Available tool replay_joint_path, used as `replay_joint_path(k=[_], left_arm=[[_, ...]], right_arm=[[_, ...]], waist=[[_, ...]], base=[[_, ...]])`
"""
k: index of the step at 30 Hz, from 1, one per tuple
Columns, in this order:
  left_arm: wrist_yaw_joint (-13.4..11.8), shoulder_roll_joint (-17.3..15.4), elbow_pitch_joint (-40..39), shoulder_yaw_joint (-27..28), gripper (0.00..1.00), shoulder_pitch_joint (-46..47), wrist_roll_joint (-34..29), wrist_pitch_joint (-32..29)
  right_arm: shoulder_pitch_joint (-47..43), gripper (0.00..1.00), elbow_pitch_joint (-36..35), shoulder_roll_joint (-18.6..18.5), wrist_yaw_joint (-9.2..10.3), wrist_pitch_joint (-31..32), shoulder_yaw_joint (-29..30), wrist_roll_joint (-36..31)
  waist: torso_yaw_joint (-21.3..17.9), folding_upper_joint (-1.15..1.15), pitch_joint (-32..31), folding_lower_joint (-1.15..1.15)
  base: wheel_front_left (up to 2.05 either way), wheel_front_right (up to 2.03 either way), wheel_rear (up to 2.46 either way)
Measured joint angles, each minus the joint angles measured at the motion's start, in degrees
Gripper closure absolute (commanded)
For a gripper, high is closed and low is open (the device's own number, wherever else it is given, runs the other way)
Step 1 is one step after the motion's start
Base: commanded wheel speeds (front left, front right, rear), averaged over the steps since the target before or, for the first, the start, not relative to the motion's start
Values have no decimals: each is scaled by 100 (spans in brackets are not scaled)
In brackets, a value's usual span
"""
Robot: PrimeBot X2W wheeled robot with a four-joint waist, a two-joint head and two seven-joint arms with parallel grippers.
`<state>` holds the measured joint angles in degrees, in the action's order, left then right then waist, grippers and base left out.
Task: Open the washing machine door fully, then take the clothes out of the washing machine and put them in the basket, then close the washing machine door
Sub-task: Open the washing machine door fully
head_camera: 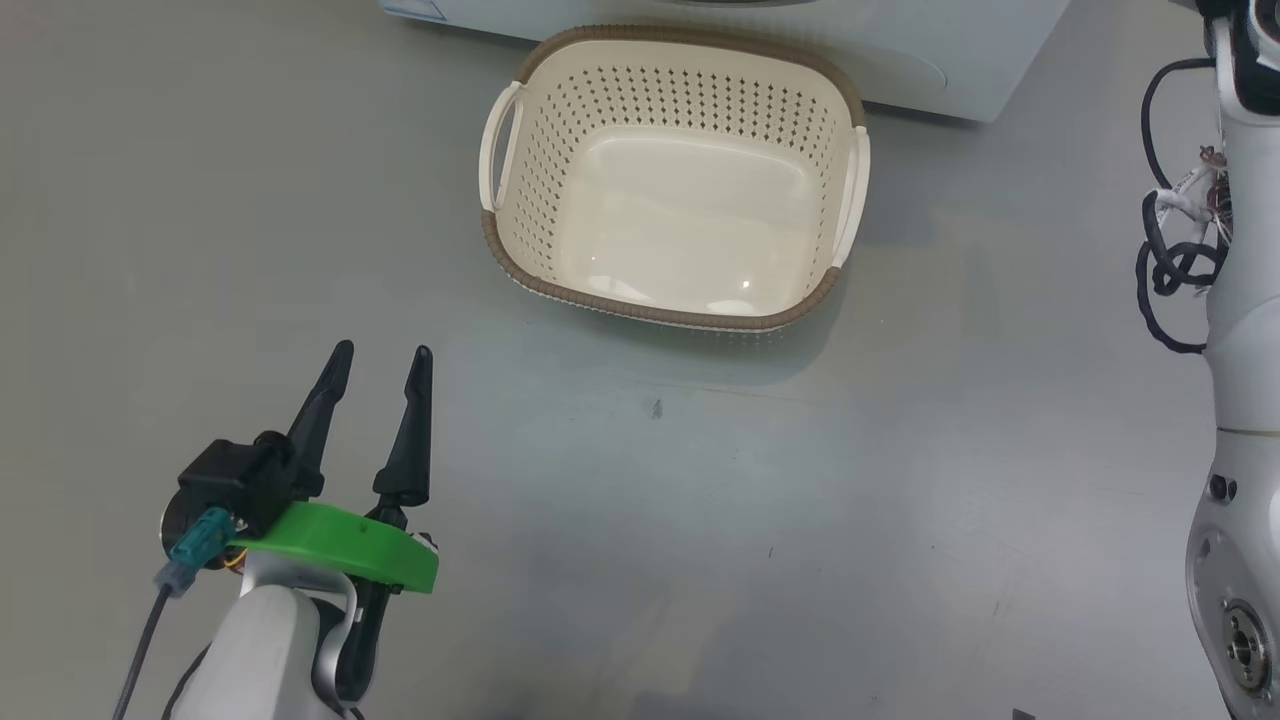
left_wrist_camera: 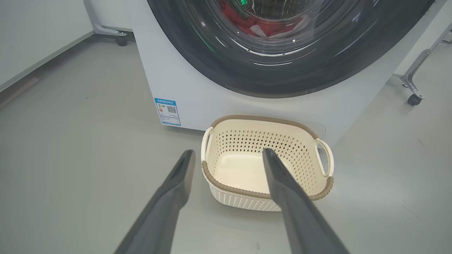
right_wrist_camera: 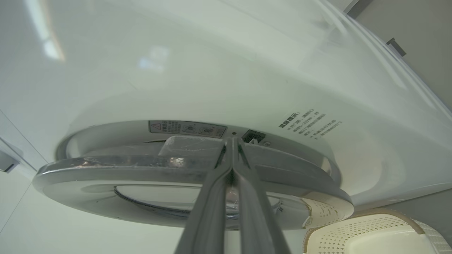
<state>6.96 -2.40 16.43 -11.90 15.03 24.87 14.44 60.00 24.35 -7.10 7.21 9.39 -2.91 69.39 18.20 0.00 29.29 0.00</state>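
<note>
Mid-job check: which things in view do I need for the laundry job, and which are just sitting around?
Job:
- washer
- door
- clothes, behind the glass
- basket
- left fingers, open
- right fingers, shut at the door's rim

Just there:
- blue label
- caster leg
- second caster leg

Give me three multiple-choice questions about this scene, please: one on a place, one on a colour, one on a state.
1. Where does the basket stand?
A) on the floor before the washer
B) on top of the washer
C) inside the drum

2. What colour are the clothes behind the door glass?
A) blue
B) red
C) yellow

3. How is the left hand?
A) shut on the basket
B) shut on clothes
C) open, empty

1 A: grey floor lies around it, the washer's front behind.
2 B: red cloth shows through the glass.
3 C: its fingers stand apart, nothing between.
</note>
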Motion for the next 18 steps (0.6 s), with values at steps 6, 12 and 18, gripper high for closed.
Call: replay_joint_path(k=[6, 12, 18], left_arm=[[0, 3, 82, -62, 0, 0, 102, 0], [16, 19, 103, -131, 0, 34, 135, 0], [23, 22, 120, -137, 0, 52, 137, 0]], right_arm=[[413, 100, 205, 27, 0, 352, 31, 271], [693, 100, 464, -90, 1, 549, 49, 266], [975, 100, 675, -155, 1, 700, 35, 257]], waist=[[97, 0, 113, 0], [185, 0, 173, 0], [234, 0, 186, 0]], base=[[0, 0, 0], [0, 0, 0], [0, 0, 0]])
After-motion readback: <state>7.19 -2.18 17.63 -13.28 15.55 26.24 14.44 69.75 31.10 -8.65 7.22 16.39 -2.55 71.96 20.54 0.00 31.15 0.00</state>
